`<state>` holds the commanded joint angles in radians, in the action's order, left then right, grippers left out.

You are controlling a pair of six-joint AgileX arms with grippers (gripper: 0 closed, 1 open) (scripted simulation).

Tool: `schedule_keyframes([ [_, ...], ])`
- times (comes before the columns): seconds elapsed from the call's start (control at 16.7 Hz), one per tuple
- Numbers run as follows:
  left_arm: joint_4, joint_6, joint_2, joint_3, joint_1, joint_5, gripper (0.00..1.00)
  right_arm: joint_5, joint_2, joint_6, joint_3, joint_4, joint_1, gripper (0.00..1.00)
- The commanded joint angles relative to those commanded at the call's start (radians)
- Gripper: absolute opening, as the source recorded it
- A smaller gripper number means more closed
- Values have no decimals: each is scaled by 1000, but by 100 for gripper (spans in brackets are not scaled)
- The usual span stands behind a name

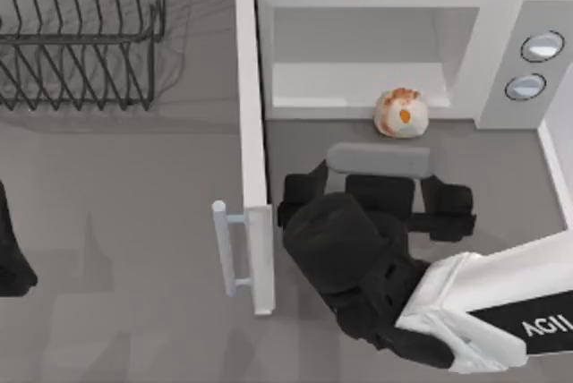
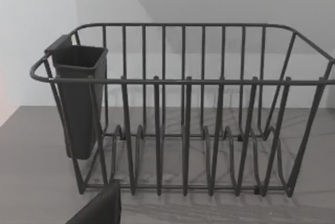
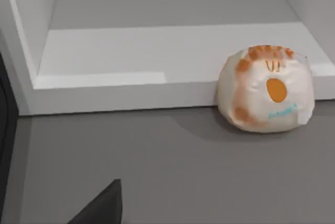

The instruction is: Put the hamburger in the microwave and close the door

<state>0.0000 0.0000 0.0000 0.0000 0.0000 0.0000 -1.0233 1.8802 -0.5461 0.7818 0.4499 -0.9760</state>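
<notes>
Only partial "AGIL" lettering on right arm (image 1: 501, 311)

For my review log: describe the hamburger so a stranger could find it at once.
Find the white microwave with its door swung open. On the table against its front sill, ahead of the right gripper, sits the hamburger: the one small cream lump with orange blotches.

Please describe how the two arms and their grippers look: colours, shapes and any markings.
The right arm has a white shell with a black band bearing white letters "AGIL", and a bulky black wrist. The right gripper is black with blocky parts. The left arm appears as a black shape at the left edge.
</notes>
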Motion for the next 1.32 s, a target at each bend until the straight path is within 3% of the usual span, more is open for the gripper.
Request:
schedule_keyframes([
  [0.54, 0, 0, 0, 0, 0, 0, 100, -5, 37, -87, -176, -88, -83, 100],
  [1.32, 0, 0, 0, 0, 0, 0, 100, -48, -88, -84, -93, -132, -76, 100],
])
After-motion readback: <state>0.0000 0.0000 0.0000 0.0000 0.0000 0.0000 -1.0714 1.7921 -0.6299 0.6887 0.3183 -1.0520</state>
